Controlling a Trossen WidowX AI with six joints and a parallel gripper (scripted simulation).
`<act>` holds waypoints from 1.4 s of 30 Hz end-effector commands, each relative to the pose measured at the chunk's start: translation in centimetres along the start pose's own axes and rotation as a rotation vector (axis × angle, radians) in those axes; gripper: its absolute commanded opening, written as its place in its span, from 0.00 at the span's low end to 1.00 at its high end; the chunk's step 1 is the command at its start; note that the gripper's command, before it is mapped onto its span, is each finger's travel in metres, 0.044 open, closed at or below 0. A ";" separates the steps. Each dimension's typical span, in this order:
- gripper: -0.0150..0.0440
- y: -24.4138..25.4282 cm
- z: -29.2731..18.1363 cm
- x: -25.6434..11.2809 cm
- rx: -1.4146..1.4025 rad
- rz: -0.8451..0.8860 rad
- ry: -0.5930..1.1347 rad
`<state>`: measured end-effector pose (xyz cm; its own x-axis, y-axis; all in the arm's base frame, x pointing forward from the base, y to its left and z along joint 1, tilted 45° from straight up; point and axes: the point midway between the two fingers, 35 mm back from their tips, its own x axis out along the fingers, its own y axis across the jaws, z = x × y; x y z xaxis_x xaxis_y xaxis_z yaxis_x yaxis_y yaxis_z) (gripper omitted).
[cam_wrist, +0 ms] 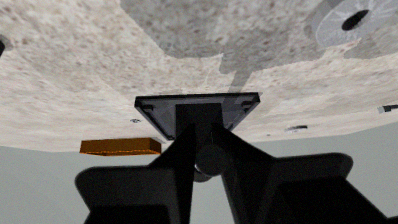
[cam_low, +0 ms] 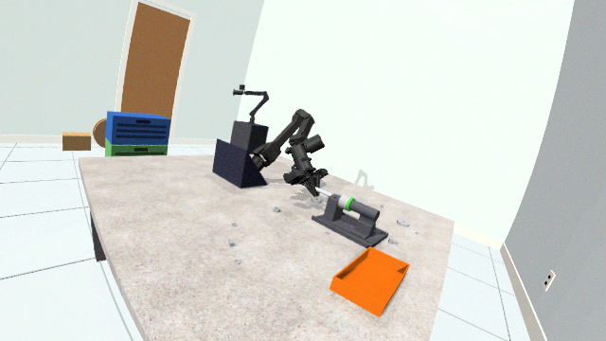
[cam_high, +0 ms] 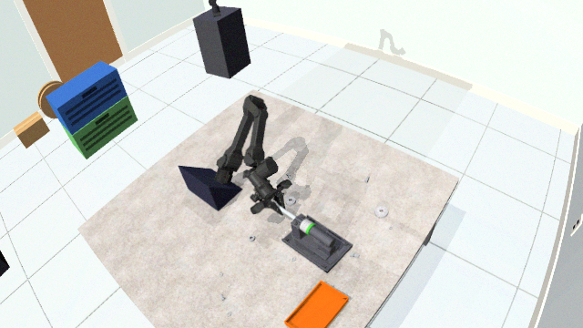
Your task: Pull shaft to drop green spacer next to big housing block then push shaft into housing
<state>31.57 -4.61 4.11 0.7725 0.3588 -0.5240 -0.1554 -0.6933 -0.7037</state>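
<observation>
My gripper [cam_high: 280, 208] [cam_low: 314, 190] is shut on the white shaft [cam_high: 288, 212] [cam_low: 324, 191], at its outer end. In the wrist view a round dark end [cam_wrist: 210, 160] shows between the fingers. The shaft runs into the dark post [cam_high: 297, 227] [cam_low: 334, 208] of the fixture. Beyond the post, white spacers [cam_high: 304, 224] [cam_low: 343, 202] sit in line, their number unclear. The green spacer [cam_high: 310, 228] [cam_low: 350, 204] is still up in line, against the dark cylindrical housing [cam_high: 322, 236] [cam_low: 365, 209]. No coloured spacer shows on the fixture's base [cam_high: 314, 259] [cam_low: 347, 230] [cam_wrist: 155, 107].
An orange tray [cam_high: 316, 307] [cam_low: 371, 281] [cam_wrist: 120, 147] stands near the fixture. A grey washer [cam_high: 291, 199] [cam_low: 316, 201] [cam_wrist: 327, 30] lies close to my gripper, and another washer [cam_high: 382, 211] [cam_low: 402, 223] lies farther right. Several small metal parts are scattered about.
</observation>
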 end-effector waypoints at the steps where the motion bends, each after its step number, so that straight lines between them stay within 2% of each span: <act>1: 0.25 0.0 0.1 -0.1 -0.003 0.001 -0.001; 42: 0.25 0.0 0.5 -0.4 -0.002 0.001 -0.001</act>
<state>31.12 -4.53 4.12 0.7724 0.3587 -0.5242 -0.1556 -0.6933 -0.7037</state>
